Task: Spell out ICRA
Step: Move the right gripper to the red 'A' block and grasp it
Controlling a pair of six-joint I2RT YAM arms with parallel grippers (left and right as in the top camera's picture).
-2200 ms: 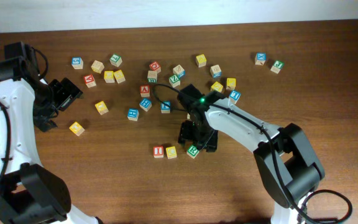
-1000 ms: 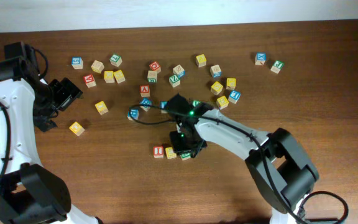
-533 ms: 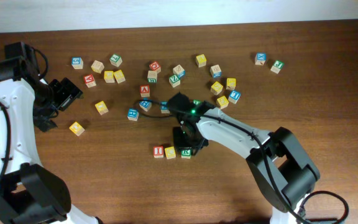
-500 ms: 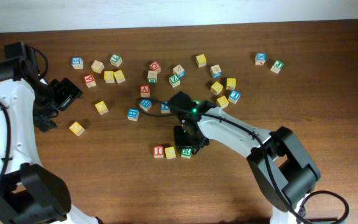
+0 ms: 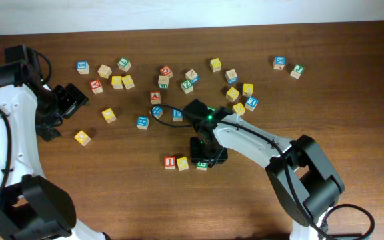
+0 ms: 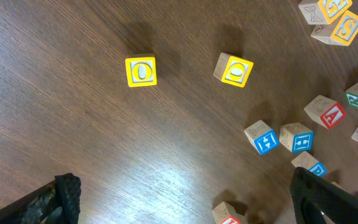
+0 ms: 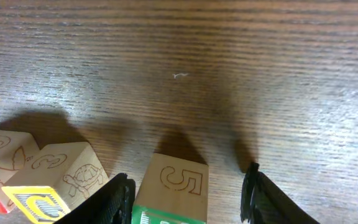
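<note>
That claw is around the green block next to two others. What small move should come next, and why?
Probably lift the right gripper up, leaving the green block: it seems to rest on the table beside the yellow block, with a gap at one finger. The red A block is not yet fetched.

A dark brown wooden table point(image 5: 112, 200) with fine, straight grain fills nearly every view. Well beyond the right claw point(image 5: 204, 160), a plain whitish strip point(image 5: 179, 12) runs along the table's far edge. Just ahead of that claw, a tiny pale fleck point(image 7: 179, 76) marks the wood. Under the left claw point(image 6: 185, 208), soft light leaves a whitish sheen point(image 6: 135, 177) on the tabletop.
</note>
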